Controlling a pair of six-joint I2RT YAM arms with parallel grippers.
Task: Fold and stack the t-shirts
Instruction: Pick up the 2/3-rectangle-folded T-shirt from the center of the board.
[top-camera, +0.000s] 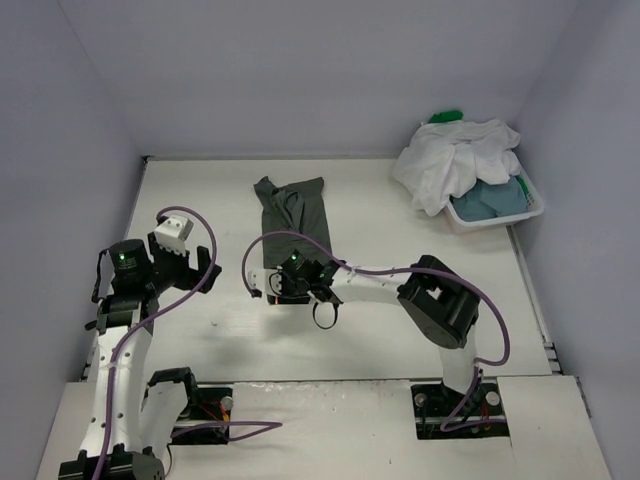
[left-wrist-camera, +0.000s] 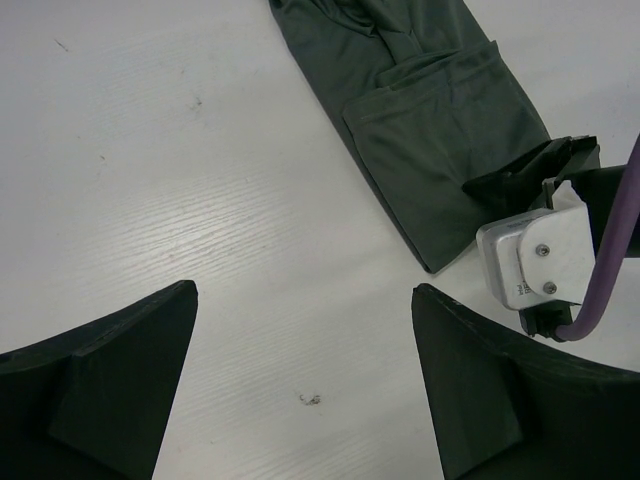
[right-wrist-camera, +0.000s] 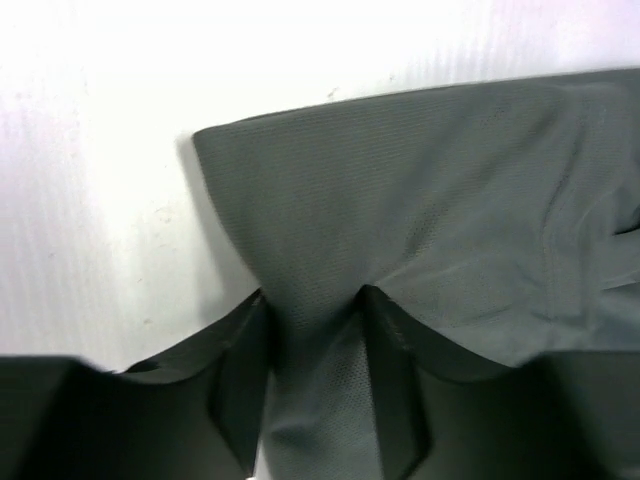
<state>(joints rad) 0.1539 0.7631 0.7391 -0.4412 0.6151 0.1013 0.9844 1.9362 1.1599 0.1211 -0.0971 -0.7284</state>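
Our right tool (right-wrist-camera: 315, 400) pinches the dark grey t-shirt (right-wrist-camera: 450, 200) by its near hem; limp, light cloth, we judge. Our left tool (left-wrist-camera: 305, 370) gapes empty.

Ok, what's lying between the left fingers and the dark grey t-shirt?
Only bare white table between the left fingers and the dark grey t-shirt, apart from one small speck; the left wrist view shows it.

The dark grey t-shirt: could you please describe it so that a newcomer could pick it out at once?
On the white table, look just beyond the right gripper, whose fingers pinch its near edge. The dark grey cloth t-shirt lies there alone, folded into a long strip; the other shirts are heaped in the white plastic basket at the far right.
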